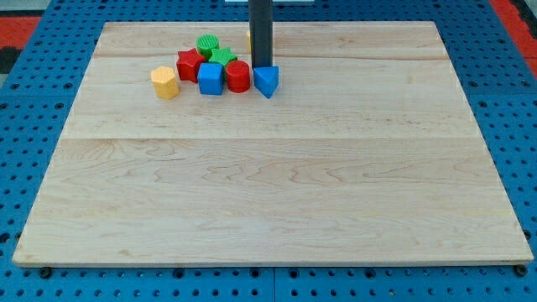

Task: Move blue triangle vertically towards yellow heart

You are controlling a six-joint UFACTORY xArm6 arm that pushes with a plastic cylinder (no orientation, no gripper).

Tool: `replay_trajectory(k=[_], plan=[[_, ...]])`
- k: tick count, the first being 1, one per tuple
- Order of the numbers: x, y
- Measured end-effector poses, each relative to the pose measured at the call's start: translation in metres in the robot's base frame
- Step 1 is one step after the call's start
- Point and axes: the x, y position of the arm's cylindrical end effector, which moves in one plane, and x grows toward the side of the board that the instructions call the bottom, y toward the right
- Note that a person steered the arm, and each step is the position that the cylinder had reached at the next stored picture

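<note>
The blue triangle [266, 81] lies on the wooden board near the view's top, left of centre. My tip [263, 66] stands just above it in the view, touching or nearly touching its top edge. A sliver of yellow [249, 41], likely the yellow heart, shows just left of the rod, mostly hidden behind it, above the triangle.
Left of the triangle sit a red cylinder [238, 76], a blue block [211, 79], a red star [190, 64], a green star [222, 57], a green cylinder [209, 45] and a yellow hexagon [165, 82]. The wooden board [277, 184] lies on a blue pegboard.
</note>
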Motion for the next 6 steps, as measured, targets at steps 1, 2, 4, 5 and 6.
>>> replay_trajectory(k=[1, 2, 4, 5, 6], plan=[[0.001, 0.059], [0.029, 0.076], [-0.018, 0.045], [0.006, 0.044], [0.021, 0.040]])
